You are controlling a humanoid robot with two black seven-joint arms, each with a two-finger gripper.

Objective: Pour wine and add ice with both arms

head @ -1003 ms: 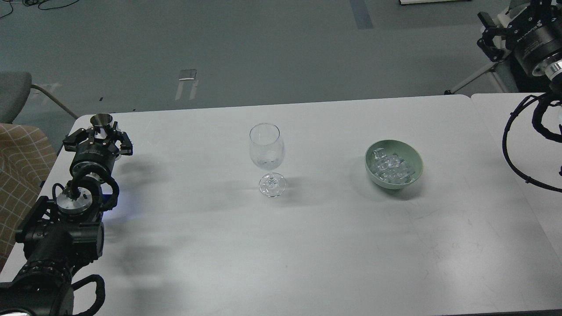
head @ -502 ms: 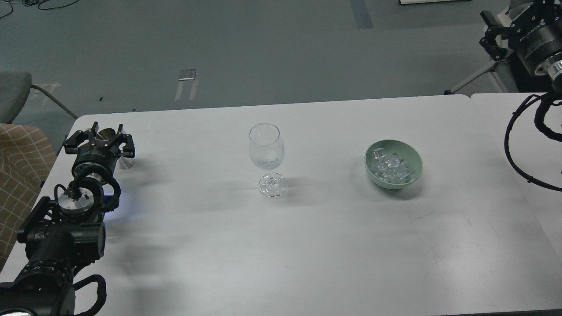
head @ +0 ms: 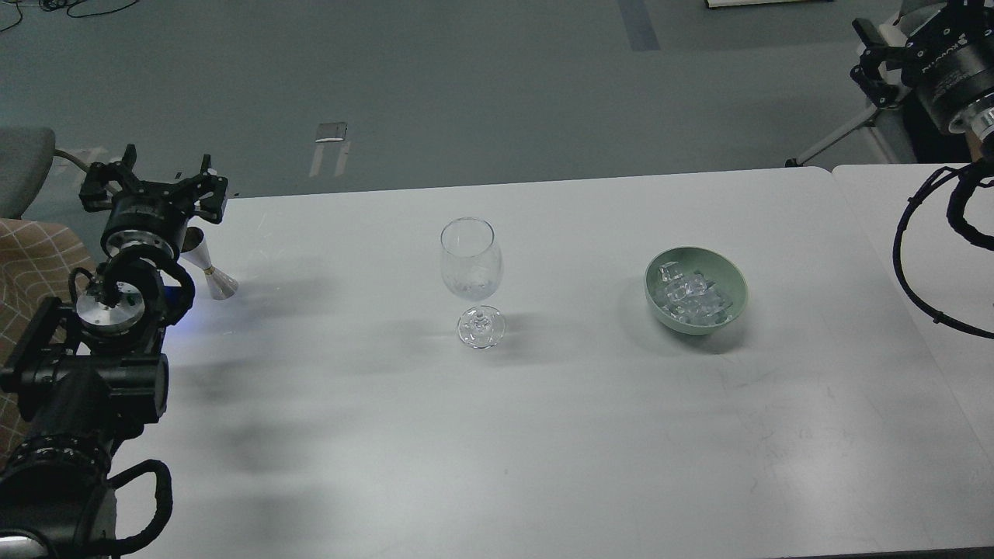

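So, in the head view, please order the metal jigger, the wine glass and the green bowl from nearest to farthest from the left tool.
1. Metal jigger, just beside the left tool.
2. Wine glass, table centre.
3. Green bowl, right side, holding ice.

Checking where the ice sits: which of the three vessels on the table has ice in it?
The green bowl, right of the wine glass; ice fills it, unlike the glass and metal jigger.

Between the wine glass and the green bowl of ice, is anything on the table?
No. In the head view the stretch of white table between the wine glass and the green bowl holding the ice is bare.
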